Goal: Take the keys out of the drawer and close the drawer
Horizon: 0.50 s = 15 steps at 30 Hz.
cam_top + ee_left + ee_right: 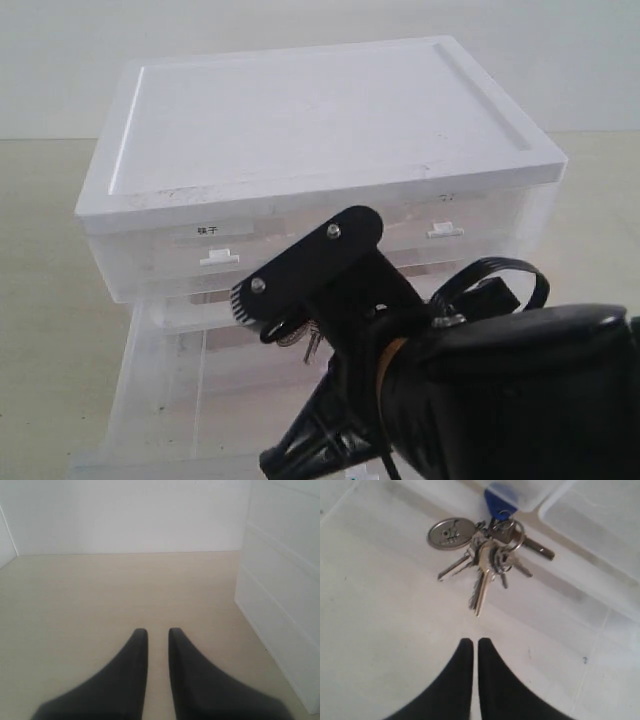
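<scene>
A: Risk from here?
B: Right claw [475, 641] is all but closed, just a slit, and holds nothing. If it drops like that, it likely shoves the keys [487, 555] along the slick drawer [380, 630] floor, no grip. The bunch lies flat and splayed, so it may pinch 1 key while the rest swing or slip.
A: Keys vs claw?
B: On the open drawer's floor, ahead of the fingertips, apart, no contact. Blue tag is at the far end near a plastic edge; can't tell if touching.
A: Left claw?
B: Left claw [157, 630] is slightly parted, empty, over the bench [75, 590] beside the cabinet [280, 580].
</scene>
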### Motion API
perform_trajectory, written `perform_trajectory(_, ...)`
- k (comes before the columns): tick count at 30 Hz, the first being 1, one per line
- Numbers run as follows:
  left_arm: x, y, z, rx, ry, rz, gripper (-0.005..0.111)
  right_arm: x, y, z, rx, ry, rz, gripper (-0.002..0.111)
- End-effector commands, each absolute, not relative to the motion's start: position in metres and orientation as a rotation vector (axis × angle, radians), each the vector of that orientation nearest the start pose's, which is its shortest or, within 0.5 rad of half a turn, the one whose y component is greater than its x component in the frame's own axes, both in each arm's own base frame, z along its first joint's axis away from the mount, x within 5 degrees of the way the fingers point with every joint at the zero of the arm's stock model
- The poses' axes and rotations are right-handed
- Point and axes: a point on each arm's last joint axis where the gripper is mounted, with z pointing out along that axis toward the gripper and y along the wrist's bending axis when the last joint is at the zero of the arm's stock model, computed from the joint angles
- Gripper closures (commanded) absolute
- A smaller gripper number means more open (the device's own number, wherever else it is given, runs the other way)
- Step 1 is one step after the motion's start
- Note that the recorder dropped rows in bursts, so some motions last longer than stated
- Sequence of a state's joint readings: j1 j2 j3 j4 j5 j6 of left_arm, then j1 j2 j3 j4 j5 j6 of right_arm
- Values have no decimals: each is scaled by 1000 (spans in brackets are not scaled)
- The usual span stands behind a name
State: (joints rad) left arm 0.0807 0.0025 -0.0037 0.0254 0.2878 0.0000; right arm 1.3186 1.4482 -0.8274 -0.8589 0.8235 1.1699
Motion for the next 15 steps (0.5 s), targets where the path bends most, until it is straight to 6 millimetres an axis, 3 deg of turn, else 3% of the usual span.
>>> perform_trajectory(1, 54, 5, 187, -56, 1769, 84, 92, 127, 243, 240, -652, 2241, 114, 88)
perform_trajectory(5, 54, 5, 187, -56, 1769, 84, 92, 142, 247, 240, -575, 2269, 300, 42)
perform_trajectory(6, 54, 5, 187, -56, 1769, 84, 92, 144, 247, 238, -560, 2277, 305, 39)
perform_trajectory(9, 54, 5, 187, -56, 1769, 84, 92, 150, 249, 224, -561, 2310, 254, 45)
perform_trajectory(15, 54, 5, 187, -56, 1769, 84, 92, 163, 257, 198, -550, 2359, 236, 46)
